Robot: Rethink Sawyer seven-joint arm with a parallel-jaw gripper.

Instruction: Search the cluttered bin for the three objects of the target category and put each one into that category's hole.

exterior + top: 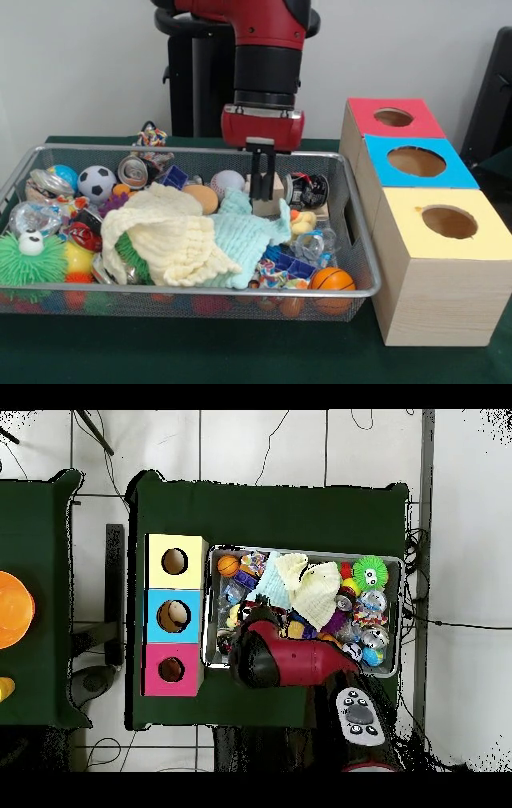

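A wire mesh bin [192,150] holds a jumble of toys. Among them are a soccer ball [97,183], a baseball [227,182], a small basketball [331,280], crushed cans [133,171] and a green spiky ball [30,258]. A cream cloth [168,236] and a light blue cloth [248,232] cover the middle. My gripper [262,192] hangs inside the bin at its far side, shut, just in front of a tan wooden block [268,206]. In the overhead view the red arm [270,662] hides the gripper above the bin [395,562].
Three wooden boxes stand beside the bin, each with a round hole: red top [393,117], blue top [416,161], yellow top [449,222]. From above they read yellow [175,561], blue [173,616], red [171,669]. An orange object [12,609] lies on a neighbouring table.
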